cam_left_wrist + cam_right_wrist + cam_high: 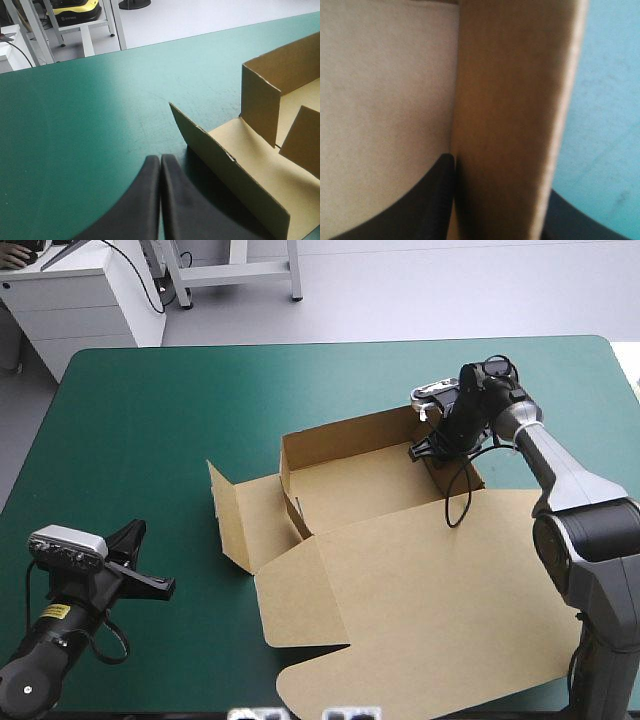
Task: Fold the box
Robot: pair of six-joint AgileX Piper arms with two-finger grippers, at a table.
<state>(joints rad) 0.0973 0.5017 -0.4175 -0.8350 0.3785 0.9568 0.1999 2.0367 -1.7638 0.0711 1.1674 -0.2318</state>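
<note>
- Black fingers of the left gripper (132, 540) press together with nothing between them, over the teal-green cover (150, 420) by the table's near-left corner.
- The brown box (400, 560) lies right of the middle: back wall (345, 435) raised, left flap (232, 515) tilted up, wide lid flat toward the near edge.
- The right gripper (432, 452) is part open astride the box's upright right wall (510, 100), one finger on each side.
</note>
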